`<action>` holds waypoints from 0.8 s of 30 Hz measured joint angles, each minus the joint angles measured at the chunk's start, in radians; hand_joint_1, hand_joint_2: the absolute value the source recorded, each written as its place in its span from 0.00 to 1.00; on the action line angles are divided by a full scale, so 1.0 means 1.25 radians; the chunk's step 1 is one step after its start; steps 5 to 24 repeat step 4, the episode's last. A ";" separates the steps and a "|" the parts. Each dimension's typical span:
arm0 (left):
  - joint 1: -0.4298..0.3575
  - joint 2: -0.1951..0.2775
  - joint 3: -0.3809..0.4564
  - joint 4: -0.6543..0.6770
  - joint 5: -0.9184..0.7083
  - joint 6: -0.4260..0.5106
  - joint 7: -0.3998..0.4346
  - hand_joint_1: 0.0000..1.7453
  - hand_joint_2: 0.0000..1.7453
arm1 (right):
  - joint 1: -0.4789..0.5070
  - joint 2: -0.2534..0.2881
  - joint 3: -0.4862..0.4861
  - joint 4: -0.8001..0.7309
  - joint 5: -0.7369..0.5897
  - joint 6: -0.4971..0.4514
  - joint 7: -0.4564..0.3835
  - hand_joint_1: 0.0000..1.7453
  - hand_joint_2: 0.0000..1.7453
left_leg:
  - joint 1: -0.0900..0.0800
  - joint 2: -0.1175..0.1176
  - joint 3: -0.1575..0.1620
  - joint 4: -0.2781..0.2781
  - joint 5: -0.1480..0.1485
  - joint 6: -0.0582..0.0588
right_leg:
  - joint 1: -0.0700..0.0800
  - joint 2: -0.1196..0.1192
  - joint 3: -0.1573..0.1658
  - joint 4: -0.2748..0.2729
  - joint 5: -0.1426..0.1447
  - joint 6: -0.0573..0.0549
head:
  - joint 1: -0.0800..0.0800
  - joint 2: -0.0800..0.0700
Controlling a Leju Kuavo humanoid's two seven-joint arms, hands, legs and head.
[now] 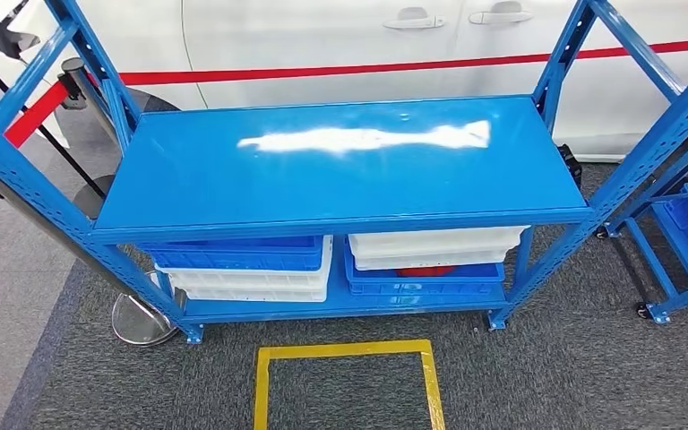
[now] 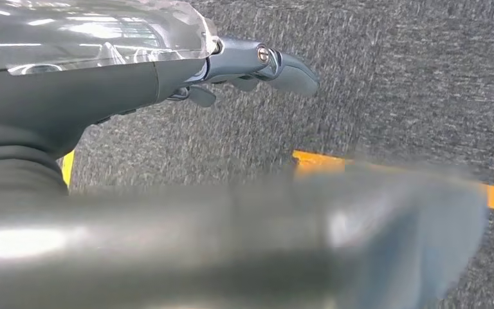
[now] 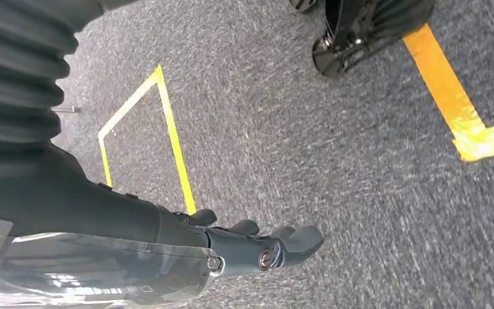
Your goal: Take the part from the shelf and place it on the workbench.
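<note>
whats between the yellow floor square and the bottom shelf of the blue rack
Only a bare strip of grey carpet, seen in the head view, separates the yellow tape square from the bottom shelf.

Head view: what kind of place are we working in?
Probably a car workshop or factory parts area: a blue steel rack with stacked bins, a white car behind it, and yellow floor tape.

Under the shelf top (image 1: 340,161), stacked bins (image 1: 246,269) sit left and right; floor tape square (image 1: 348,381) lies before it.
</note>
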 joint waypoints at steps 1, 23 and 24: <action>0.000 0.000 0.000 0.000 0.000 -0.001 0.000 0.00 1.00 | 0.000 0.000 0.000 0.000 0.000 0.002 0.002 0.00 1.00 | 0.000 0.000 0.000 0.000 0.000 0.007 | 0.000 0.000 0.001 0.000 0.000 0.000 | -0.001 0.000; 0.000 0.001 0.000 0.000 0.000 -0.003 0.000 0.00 1.00 | 0.000 0.000 0.000 0.000 -0.001 0.004 0.003 0.00 1.00 | -0.001 0.000 0.001 -0.004 0.002 0.019 | 0.004 0.001 0.001 0.001 -0.002 -0.001 | -0.003 0.000; 0.000 0.001 0.000 0.000 0.000 -0.003 0.000 0.00 1.00 | 0.000 0.000 0.000 0.000 -0.001 0.004 0.003 0.00 1.00 | -0.001 0.000 0.001 -0.004 0.002 0.019 | 0.004 0.001 0.001 0.001 -0.002 -0.001 | -0.003 0.000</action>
